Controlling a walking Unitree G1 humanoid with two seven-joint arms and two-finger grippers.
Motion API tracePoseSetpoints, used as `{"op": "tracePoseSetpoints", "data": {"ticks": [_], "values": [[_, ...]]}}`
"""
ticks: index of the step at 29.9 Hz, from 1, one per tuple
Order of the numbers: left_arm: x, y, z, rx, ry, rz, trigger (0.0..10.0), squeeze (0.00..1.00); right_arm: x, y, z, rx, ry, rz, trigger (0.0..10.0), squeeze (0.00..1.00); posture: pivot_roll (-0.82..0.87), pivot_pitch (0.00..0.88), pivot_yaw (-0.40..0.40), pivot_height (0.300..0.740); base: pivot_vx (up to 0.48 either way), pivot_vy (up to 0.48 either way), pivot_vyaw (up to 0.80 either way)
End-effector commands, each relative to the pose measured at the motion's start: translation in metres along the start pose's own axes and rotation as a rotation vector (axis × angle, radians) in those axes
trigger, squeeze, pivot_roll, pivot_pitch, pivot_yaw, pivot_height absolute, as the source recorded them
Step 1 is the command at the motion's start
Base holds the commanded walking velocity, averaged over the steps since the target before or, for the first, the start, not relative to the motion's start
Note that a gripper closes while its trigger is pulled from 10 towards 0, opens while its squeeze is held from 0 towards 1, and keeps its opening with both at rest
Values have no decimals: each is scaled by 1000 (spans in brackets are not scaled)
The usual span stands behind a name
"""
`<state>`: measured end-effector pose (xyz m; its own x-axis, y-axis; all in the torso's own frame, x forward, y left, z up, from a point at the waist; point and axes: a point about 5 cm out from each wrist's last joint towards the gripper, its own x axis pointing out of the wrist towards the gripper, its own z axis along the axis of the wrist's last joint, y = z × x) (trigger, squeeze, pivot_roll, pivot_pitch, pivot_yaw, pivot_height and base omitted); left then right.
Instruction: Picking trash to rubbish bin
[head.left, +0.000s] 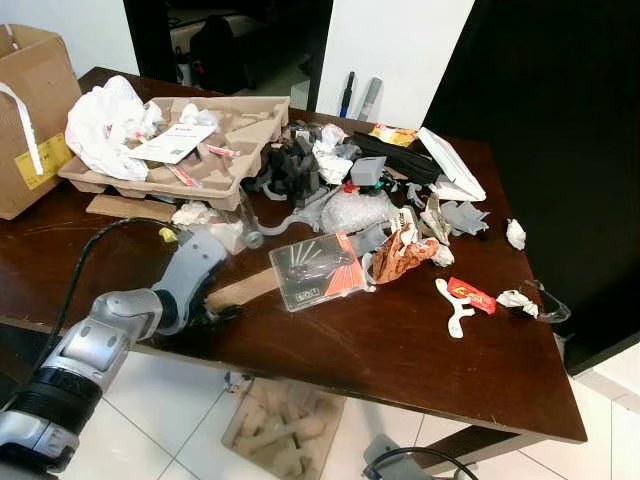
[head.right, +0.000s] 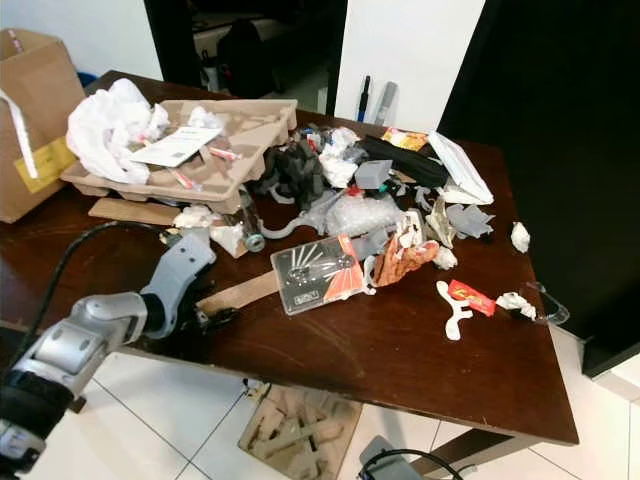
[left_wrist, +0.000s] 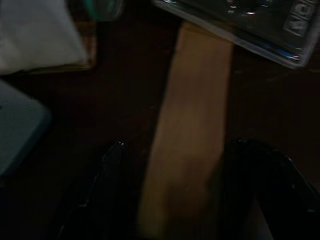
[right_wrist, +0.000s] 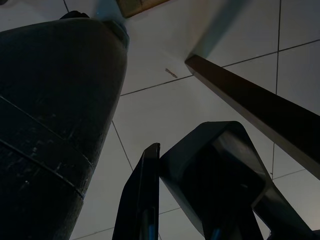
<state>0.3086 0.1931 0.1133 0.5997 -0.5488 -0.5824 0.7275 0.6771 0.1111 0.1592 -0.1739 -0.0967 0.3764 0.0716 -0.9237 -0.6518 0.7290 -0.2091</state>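
Observation:
A flat brown cardboard strip lies near the front edge of the dark wooden table. My left gripper rests at its near end. In the left wrist view the cardboard strip runs between the two black fingers, which stand open on either side of it. A clear plastic case with an orange label touches the strip's far end. The right gripper hangs idle over the floor tiles, its fingers together.
Trash covers the table's back half: a pulp tray holding white crumpled paper, grey and black packaging, wrappers, a red packet. A cardboard box stands far left. A bin with trash in it stands on the floor.

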Motion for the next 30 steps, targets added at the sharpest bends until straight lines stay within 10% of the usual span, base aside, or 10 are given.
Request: {"op": "tracePoseSetpoints", "data": {"ticks": [1,4,5,22,30], "values": [[1,-6,-25,-23,127,-42,10000,0,-1,6,-12,13,37,18,10000,0,239,96,-90,740,0,0,0],[2,-8,-26,-21,135,-59,10000,0,-1,6,-12,14,38,18,10000,0,239,96,-90,740,0,0,0],[6,-16,-26,-36,129,-122,0,0,-1,7,-12,21,37,15,10000,0,228,97,-84,740,0,0,0],[13,-41,-56,-130,255,-235,0,0,-1,8,-17,61,50,2,10000,0,221,97,-78,740,0,0,0],[5,-22,-57,-153,237,-86,0,0,-1,9,-17,71,45,1,10000,0,227,98,-80,740,0,0,0]]}}
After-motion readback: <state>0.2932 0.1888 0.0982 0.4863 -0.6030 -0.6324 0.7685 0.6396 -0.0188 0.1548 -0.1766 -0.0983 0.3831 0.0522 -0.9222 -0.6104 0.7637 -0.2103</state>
